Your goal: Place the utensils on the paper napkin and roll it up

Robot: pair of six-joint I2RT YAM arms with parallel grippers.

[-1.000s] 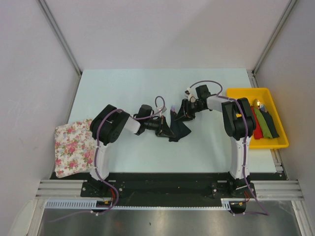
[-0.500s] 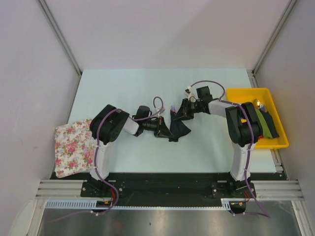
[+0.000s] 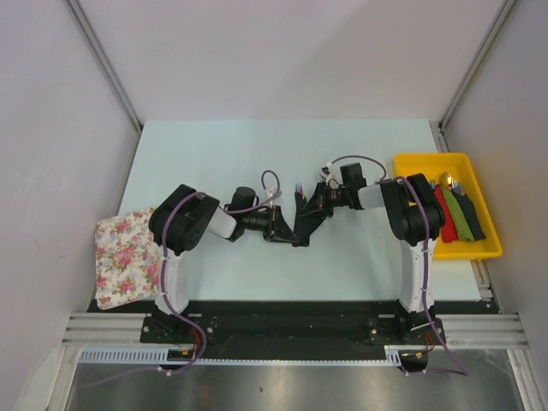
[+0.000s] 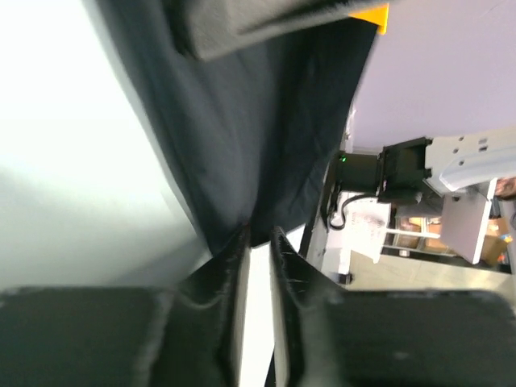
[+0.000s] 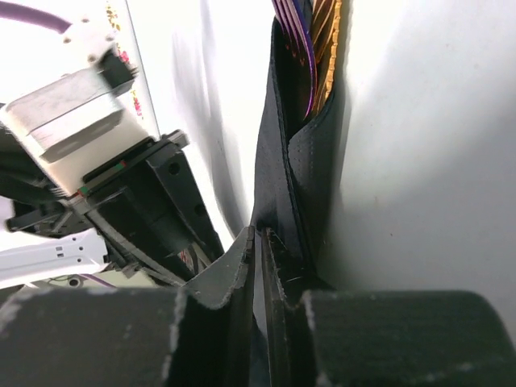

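Napkin (image 3: 306, 224) lay central on table (image 3: 214, 145), clear of edges, utensils (image 5: 322, 48) in its fold, yellow tray (image 3: 432, 158) held three rolls (image 3: 454, 214), left gripper (image 4: 258, 234) slightly open, right gripper (image 5: 258, 234) nearly closed, grip unclear.

Robotics laboratory test cell: a pale table (image 3: 282, 145) enclosed by plain grey panels (image 3: 282, 51), with a left arm (image 3: 171, 282) and a right arm (image 3: 415, 274) bolted along an aluminium rail (image 3: 103, 328) at its near edge.
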